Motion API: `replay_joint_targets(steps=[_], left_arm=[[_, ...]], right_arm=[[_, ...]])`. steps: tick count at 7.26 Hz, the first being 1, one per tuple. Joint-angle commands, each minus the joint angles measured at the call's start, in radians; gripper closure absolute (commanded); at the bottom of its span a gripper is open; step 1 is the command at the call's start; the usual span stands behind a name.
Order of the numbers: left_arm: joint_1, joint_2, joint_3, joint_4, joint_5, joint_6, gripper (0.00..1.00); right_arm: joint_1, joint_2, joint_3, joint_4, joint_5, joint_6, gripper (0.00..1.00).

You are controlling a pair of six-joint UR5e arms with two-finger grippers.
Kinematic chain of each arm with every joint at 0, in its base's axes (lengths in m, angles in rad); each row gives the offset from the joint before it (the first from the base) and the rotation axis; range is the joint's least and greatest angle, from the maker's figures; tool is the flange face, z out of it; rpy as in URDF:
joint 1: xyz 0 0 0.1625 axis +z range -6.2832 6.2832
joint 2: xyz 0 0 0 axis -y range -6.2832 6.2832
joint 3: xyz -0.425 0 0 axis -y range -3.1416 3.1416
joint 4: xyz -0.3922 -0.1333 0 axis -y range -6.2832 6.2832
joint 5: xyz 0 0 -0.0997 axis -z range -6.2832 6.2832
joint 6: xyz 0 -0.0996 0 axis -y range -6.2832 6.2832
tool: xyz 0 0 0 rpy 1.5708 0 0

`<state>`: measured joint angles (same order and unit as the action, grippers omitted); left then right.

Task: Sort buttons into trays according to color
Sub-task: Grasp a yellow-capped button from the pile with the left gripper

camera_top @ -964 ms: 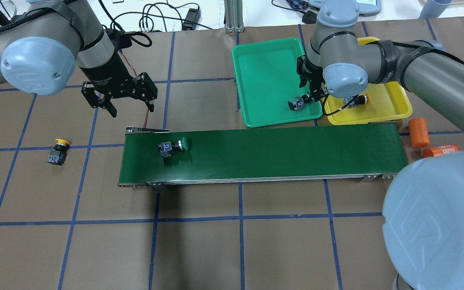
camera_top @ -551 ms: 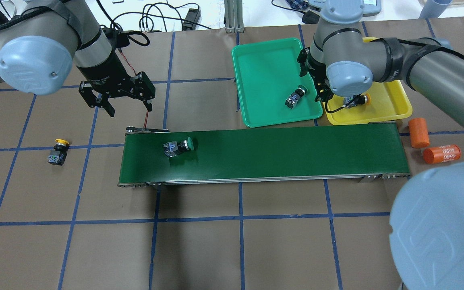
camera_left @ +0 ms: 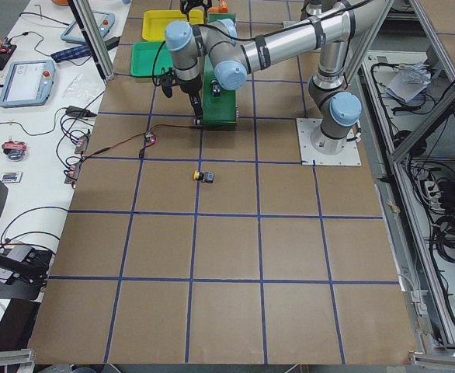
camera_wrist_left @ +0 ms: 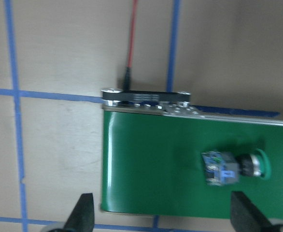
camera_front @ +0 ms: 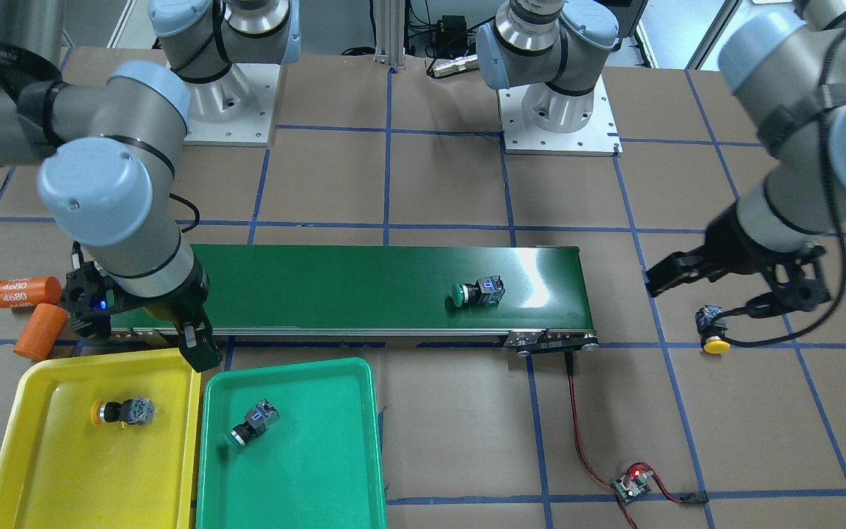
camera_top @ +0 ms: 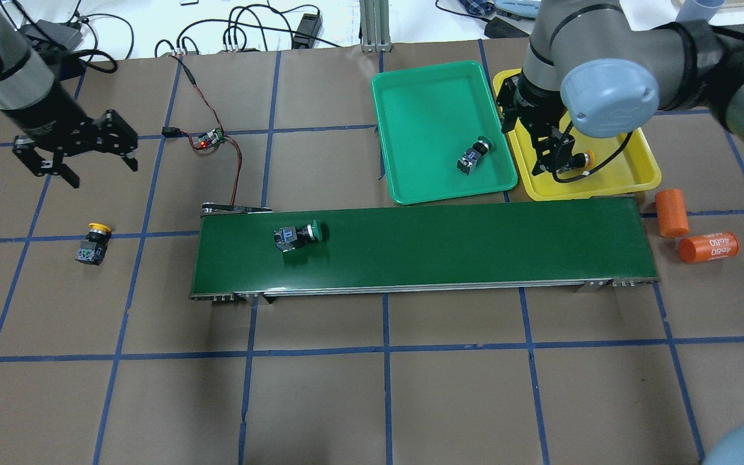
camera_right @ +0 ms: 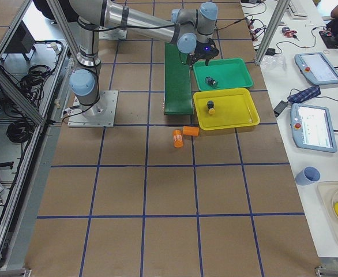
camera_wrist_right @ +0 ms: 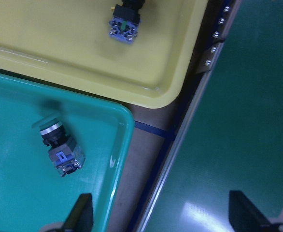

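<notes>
Green tray (camera_front: 305,463) holds a green button (camera_front: 254,424), yellow tray (camera_front: 41,463) a yellow button (camera_front: 123,411), both trays below the right jaws, wide and empty; left jaws wide too, pointing down

The table (camera_top: 320,400) is wearing a matt brown, paper-like covering crossed with blue tape (camera_top: 385,349). The green tray (camera_top: 423,103) and yellow tray (camera_top: 637,169) are showing smooth, glossy plastic, catching soft highlights. The conveyor belt (camera_front: 364,286) is looking smooth and slightly shiny, reflecting a bright patch, with a bare metal rail (camera_front: 393,332) edging it. The two orange cylinders (camera_top: 672,213) are looking smooth and matt.
</notes>
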<state>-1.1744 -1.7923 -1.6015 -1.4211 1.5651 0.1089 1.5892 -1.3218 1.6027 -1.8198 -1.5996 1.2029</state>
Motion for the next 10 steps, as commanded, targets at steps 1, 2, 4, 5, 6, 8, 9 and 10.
replay_joint_targets(steps=[1,2,4,5,6,8,9,10], left_arm=[[0.093,-0.042,-0.001,0.033,0.004,0.101,0.0],[0.093,-0.056,-0.018,0.098,0.006,0.101,0.0],[0.093,-0.093,-0.046,0.112,0.006,0.161,0.0],[0.094,-0.116,-0.061,0.158,0.006,0.269,0.0],[0.094,-0.143,-0.084,0.221,0.007,0.313,0.0],[0.148,-0.18,-0.156,0.412,0.018,0.455,0.0],[0.192,-0.197,-0.208,0.457,0.015,0.491,0.0],[0.2,-0.203,-0.24,0.508,0.016,0.523,0.0]], right_arm=[[0.003,-0.138,0.005,0.182,-0.007,-0.006,0.0],[0.003,-0.151,0.038,0.175,0.003,-0.005,0.0],[0.002,-0.155,0.062,0.16,-0.005,-0.002,0.0],[0.005,-0.16,0.063,0.111,0.007,0.007,0.0],[0.003,-0.169,0.062,0.103,0.004,-0.002,0.0],[0.005,-0.236,0.063,0.114,0.001,0.007,0.0],[0.005,-0.234,0.066,0.116,0.004,0.004,0.0],[0.006,-0.232,0.074,0.119,0.004,0.004,0.0]])
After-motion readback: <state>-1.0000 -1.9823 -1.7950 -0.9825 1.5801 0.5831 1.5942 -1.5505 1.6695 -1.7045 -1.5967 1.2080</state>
